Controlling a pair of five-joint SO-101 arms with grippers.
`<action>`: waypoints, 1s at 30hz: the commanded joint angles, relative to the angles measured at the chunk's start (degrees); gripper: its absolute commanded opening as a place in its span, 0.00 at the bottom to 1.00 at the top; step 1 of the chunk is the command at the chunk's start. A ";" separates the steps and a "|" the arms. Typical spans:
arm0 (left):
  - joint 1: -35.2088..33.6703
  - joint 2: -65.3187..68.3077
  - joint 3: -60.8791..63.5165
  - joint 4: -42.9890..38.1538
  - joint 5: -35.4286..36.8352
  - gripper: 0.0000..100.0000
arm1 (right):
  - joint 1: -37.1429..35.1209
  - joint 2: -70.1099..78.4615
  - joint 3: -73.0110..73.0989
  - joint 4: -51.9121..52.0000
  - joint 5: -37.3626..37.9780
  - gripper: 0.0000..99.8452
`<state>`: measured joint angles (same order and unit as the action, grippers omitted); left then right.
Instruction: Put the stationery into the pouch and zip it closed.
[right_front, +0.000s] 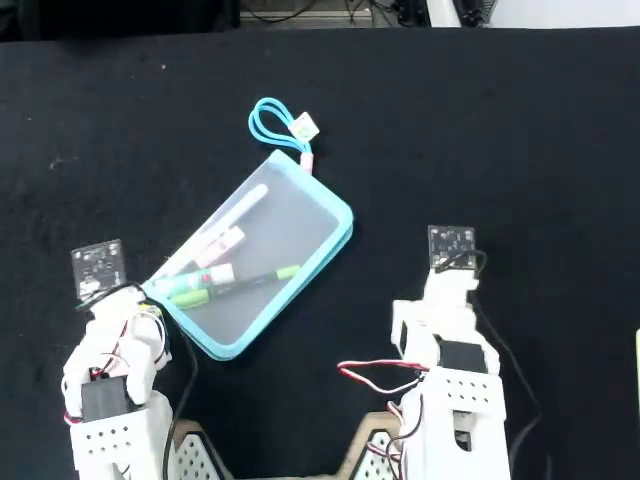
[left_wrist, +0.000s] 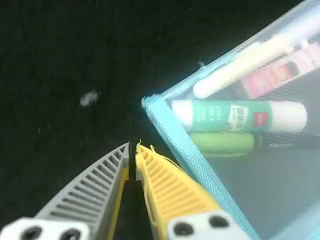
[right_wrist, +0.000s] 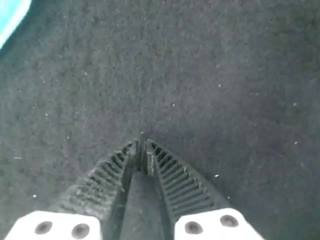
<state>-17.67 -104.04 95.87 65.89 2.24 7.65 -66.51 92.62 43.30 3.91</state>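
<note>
Left pincer (left_wrist: 134, 148) together, just beside pouch (left_wrist: 270, 200) corner; right pincer (right_wrist: 141, 146) together, well apart from pouch.

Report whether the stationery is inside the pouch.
Inside: the glue stick and white pen show through the clear face of the pouch.

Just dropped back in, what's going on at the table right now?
The stationery already lies inside the pouch on the table. The left gripper is shut and empty, right beside the pouch corner nearest its arm. The right gripper is shut over bare table, apart from the pouch. Neither holds anything. I cannot tell whether the zip is fully closed.
</note>
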 joint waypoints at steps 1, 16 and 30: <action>-1.27 -0.53 1.45 5.27 0.44 0.03 | -0.62 -1.36 -0.92 -0.88 -0.44 0.01; -0.92 -0.53 1.45 7.12 -1.32 0.03 | -0.62 -1.36 -0.92 -0.62 -0.44 0.01; -0.84 -0.53 1.45 7.12 -1.23 0.03 | -0.88 -9.45 2.24 -0.62 -0.09 0.01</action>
<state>-18.46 -104.04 95.87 72.84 1.19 7.30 -70.81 94.02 43.30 3.82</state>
